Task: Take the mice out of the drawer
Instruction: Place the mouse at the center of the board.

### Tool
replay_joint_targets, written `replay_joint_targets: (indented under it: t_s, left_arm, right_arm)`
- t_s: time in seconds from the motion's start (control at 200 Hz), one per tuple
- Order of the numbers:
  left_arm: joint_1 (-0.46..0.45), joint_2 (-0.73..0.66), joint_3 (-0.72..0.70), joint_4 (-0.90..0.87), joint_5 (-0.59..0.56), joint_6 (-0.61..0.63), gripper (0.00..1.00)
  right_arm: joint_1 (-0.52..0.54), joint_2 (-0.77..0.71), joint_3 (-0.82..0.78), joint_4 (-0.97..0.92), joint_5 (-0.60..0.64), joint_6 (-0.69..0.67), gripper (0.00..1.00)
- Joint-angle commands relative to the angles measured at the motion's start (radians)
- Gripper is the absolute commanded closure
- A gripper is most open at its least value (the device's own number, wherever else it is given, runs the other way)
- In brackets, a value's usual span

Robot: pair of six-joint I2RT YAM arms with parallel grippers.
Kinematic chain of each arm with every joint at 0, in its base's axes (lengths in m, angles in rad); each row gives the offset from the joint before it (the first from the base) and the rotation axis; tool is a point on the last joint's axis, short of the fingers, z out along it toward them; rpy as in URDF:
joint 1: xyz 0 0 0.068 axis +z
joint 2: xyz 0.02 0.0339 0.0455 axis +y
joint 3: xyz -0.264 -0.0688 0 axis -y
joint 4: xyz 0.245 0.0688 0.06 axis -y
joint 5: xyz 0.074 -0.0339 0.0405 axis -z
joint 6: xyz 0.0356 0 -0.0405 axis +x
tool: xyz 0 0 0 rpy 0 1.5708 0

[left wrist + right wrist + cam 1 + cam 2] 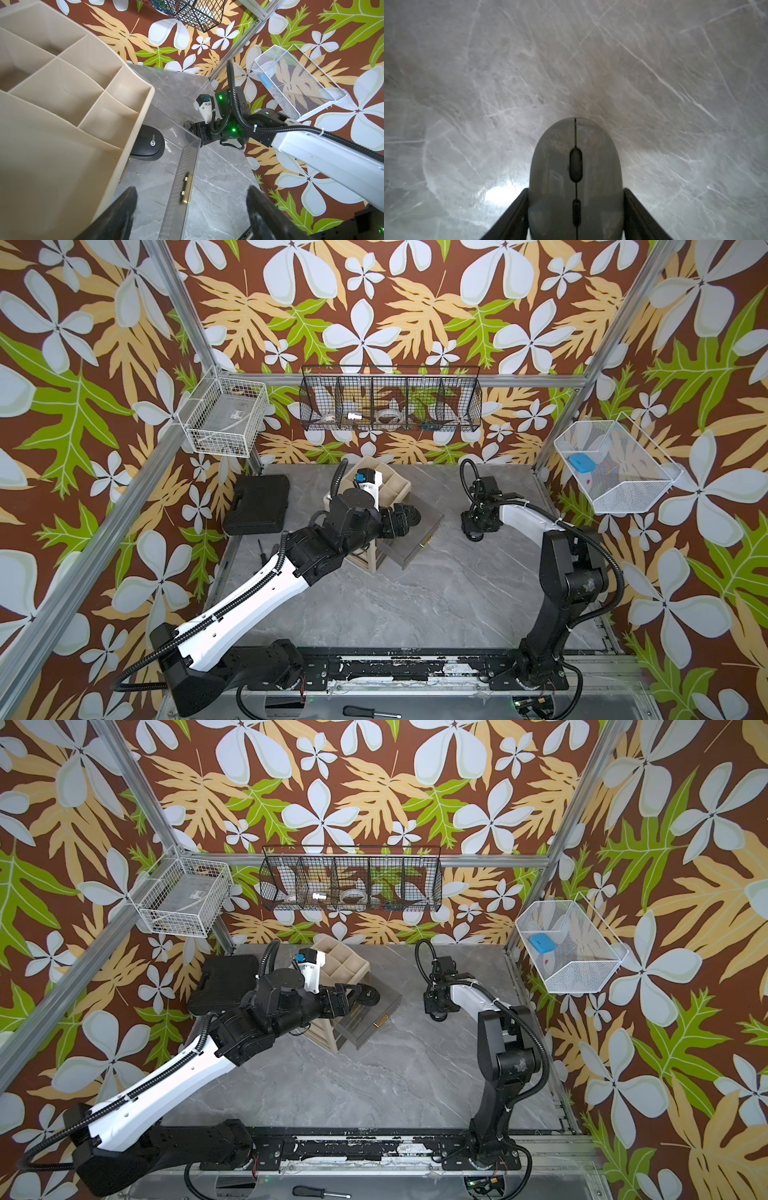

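Left end effector (191, 207) spread, empty, over drawer (180, 166); black mouse (149, 143) ahead, half under organizer (62, 145), long axis roughly along the pull. Right end effector (575, 193) clamps grey mouse (575, 166).

Black mouse (148, 146) in clear drawer (182, 166), brand mark "Lecoo" (its "Le" inside a pale circle)

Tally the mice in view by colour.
Black mouse, in the drawer: 1
Grey mouse, between the jaws of the right gripper: 1
Total: 2
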Motion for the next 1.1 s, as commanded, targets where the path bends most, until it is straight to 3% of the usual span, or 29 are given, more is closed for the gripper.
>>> replay_joint_targets:
  t_s: [0.0,0.41,0.525,0.741,1.091]
  left_arm:
    - [-0.001,0.003,0.011,0.037,-0.030,0.001,0.15]
    - [-0.001,0.013,0.020,0.039,-0.046,0.020,0.14]
    - [-0.001,0.016,0.037,0.029,-0.041,0.033,0.13]
    - [-0.001,0.003,0.047,0.028,-0.051,0.044,0.12]
    - [-0.001,-0.052,0.029,0.015,-0.073,0.063,0.10]
  right_arm:
    - [-0.004,0.055,0.048,0.028,-0.010,0.024,0.37]
    - [-0.004,0.203,0.177,0.016,-0.060,0.040,0.35]
    - [-0.004,0.203,0.183,0.012,-0.080,0.040,0.29]
    - [-0.004,0.124,0.153,0.015,-0.078,0.059,0.14]
    - [-0.007,-0.125,0.045,-0.032,-0.086,0.079,0.12]
